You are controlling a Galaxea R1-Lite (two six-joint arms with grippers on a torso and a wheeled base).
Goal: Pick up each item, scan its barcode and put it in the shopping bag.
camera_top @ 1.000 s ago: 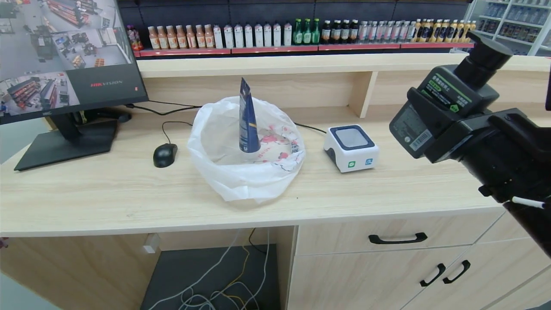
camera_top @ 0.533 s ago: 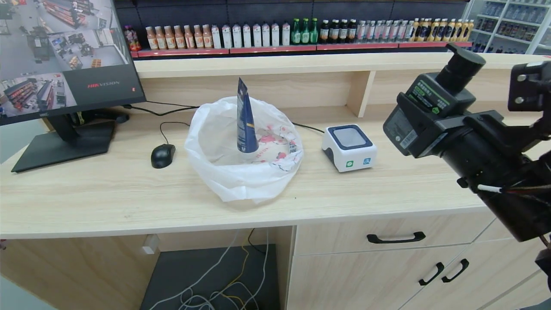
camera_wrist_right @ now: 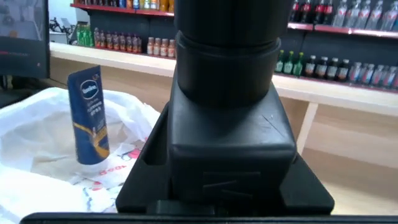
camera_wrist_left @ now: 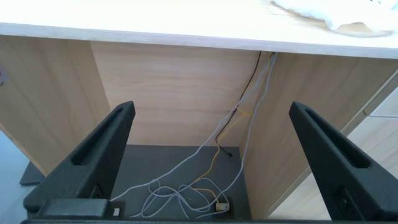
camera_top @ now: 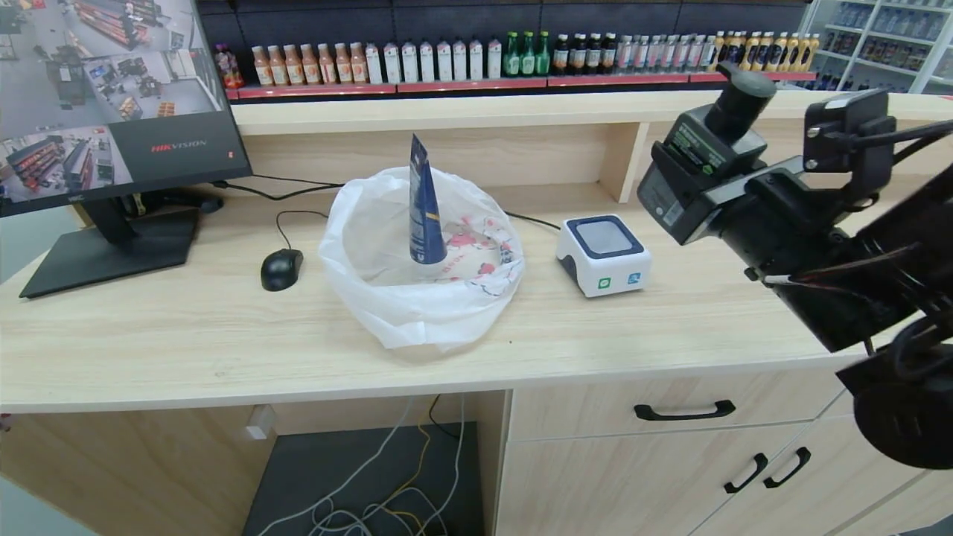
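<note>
My right gripper point(camera_top: 737, 205) is shut on a black bottle point(camera_top: 689, 167) with a black cap, a green label and a barcode sticker. It holds the bottle tilted in the air, right of and above the white scanner point(camera_top: 604, 255). In the right wrist view the black bottle point(camera_wrist_right: 227, 124) looms close. Beyond it stands a blue tube point(camera_wrist_right: 89, 115) in the white shopping bag point(camera_wrist_right: 31, 155). The shopping bag point(camera_top: 394, 305) sits mid-counter with the blue tube point(camera_top: 424, 208) upright inside. My left gripper point(camera_wrist_left: 211, 162) hangs open below the counter edge, facing loose cables.
A monitor point(camera_top: 112, 97) and a black mouse point(camera_top: 281, 269) occupy the counter's left side. A raised wooden ledge point(camera_top: 447, 112) runs behind the bag and scanner, with shelves of bottles beyond. Drawers with black handles point(camera_top: 685, 411) sit under the right half.
My right arm has carried the black bottle leftward, closer to the scanner. The head camera shifted slightly. The bag, tube and scanner stayed put.
</note>
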